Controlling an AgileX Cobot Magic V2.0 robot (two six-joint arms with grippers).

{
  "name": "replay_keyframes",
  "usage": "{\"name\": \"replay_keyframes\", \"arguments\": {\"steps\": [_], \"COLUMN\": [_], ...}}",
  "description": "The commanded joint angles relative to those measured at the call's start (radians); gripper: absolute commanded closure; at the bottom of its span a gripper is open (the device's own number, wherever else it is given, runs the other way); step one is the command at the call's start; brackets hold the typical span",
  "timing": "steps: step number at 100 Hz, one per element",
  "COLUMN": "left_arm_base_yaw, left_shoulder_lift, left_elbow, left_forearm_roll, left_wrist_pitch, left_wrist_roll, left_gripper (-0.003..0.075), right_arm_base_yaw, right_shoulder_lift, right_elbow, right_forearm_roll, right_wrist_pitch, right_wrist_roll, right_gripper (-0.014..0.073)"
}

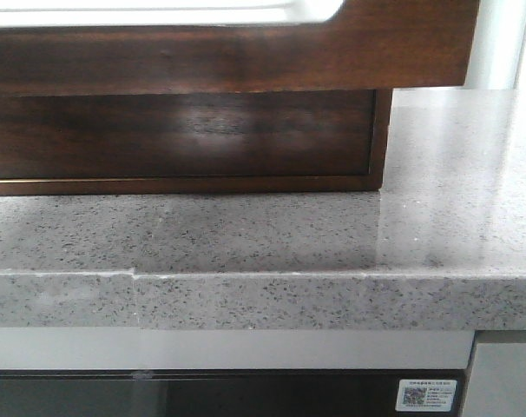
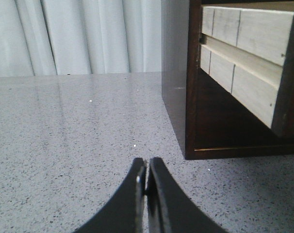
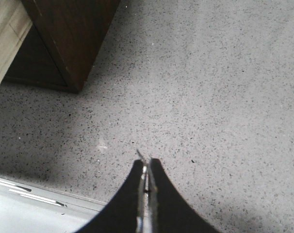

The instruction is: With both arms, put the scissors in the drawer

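The drawer (image 1: pixel 246 56) is pulled out toward me at the top of the front view; its glossy dark-brown front has a white round-cornered scoop along the top edge. Its pale wood side (image 2: pixel 253 39) juts out of the dark cabinet (image 2: pixel 178 73) in the left wrist view, and a bit shows in the right wrist view (image 3: pixel 4 43). No scissors are in view. My left gripper (image 2: pixel 147 167) is shut and empty over the counter. My right gripper (image 3: pixel 146 165) is shut; a thin pale sliver pokes out at its tips, too small to identify. Neither gripper shows in the front view.
The dark wood cabinet (image 1: pixel 185 139) stands on a grey speckled stone counter (image 1: pixel 263 234), whose front edge (image 1: pixel 246 300) runs across the front view. White curtains (image 2: pixel 79 34) hang behind. The counter edge and a pale strip (image 3: pixel 25 204) lie near my right gripper.
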Motion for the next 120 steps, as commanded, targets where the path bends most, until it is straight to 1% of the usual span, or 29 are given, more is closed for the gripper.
{"name": "replay_keyframes", "arguments": {"steps": [1, 75, 83, 90, 94, 110, 120], "left_arm_base_yaw": [0.002, 0.002, 0.002, 0.002, 0.002, 0.002, 0.002], "left_shoulder_lift": [-0.033, -0.031, -0.031, -0.031, -0.031, -0.031, -0.031], "left_elbow": [0.036, 0.036, 0.036, 0.036, 0.036, 0.036, 0.036], "left_forearm_roll": [-0.013, -0.013, -0.013, -0.013, -0.013, -0.013, -0.013], "left_wrist_pitch": [-0.078, -0.078, -0.078, -0.078, -0.078, -0.078, -0.078], "left_wrist_roll": [-0.014, -0.014, -0.014, -0.014, -0.014, -0.014, -0.014], "left_gripper": [0.0741, 0.0741, 0.0741, 0.0741, 0.0741, 0.0741, 0.0741], "right_arm_base_yaw": [-0.006, -0.006, -0.003, -0.005, -0.005, -0.005, -0.017], "right_shoulder_lift": [-0.004, -0.004, -0.038, -0.094, -0.129, -0.341, -0.468], "right_elbow": [-0.023, -0.023, 0.0, 0.055, 0.101, 0.389, 0.542], "right_forearm_roll": [0.008, 0.008, -0.004, -0.061, -0.066, -0.07, -0.07], "right_wrist_pitch": [-0.06, -0.063, -0.075, -0.159, -0.224, -0.554, -0.685], "right_wrist_roll": [-0.002, -0.002, -0.007, -0.016, -0.016, -0.018, -0.018], "right_gripper": [0.0662, 0.0662, 0.0662, 0.0662, 0.0662, 0.0662, 0.0662]}}
